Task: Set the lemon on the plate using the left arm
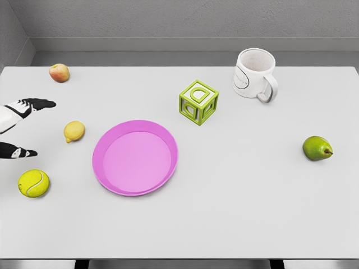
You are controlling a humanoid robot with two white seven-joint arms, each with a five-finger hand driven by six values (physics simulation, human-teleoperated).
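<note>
We see lemon (74,131) on table (252,202), just left of pink plate (134,157), apart | long axis tilted, nipple end lower-left | left hand (19,126) at left edge, fingers spread, holding nothing, short of lemon.

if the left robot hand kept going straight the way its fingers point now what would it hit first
Probably the small yellow lemon. The left robot hand is open, its black fingertips pointing right across the white table, with the lemon lying level with the gap between them. Height above the table is unclear.
</note>
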